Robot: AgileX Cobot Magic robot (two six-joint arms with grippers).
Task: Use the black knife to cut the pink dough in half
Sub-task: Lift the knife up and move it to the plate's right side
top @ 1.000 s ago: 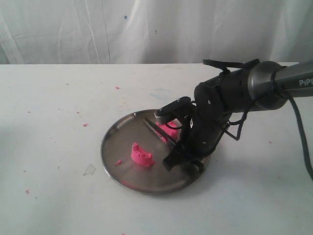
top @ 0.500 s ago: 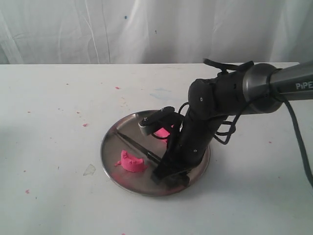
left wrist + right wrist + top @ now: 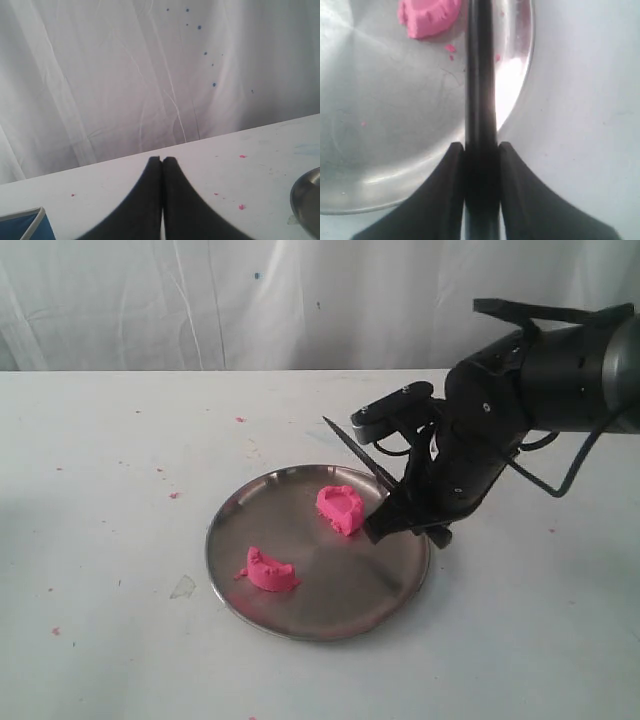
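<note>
Item one, worktop [image 3: 110, 490]: I am seeing a white surface carrying scattered pink crumbs and, near the middle, a round steel plate [image 3: 300, 620].

Item two, left pincer [image 3: 161, 165]: I am reading it as clenched on nothing, fingertips touching, hanging well off to the left, with only the plate's rim showing at the edge of its wrist view.

Item three, pink dough: it is lying in two chunks well apart on the plate, one [image 3: 270, 571] toward the near left rim, the other [image 3: 341, 507] toward the far right.

Item four, right pincer [image 3: 415, 518]: I am holding it over the plate's right edge, clenched around the handle of the black knife [image 3: 362, 454]. The blade is lifted clear, its long axis running up and left above the far chunk. The cut looks done; this arm is nearer.
</note>
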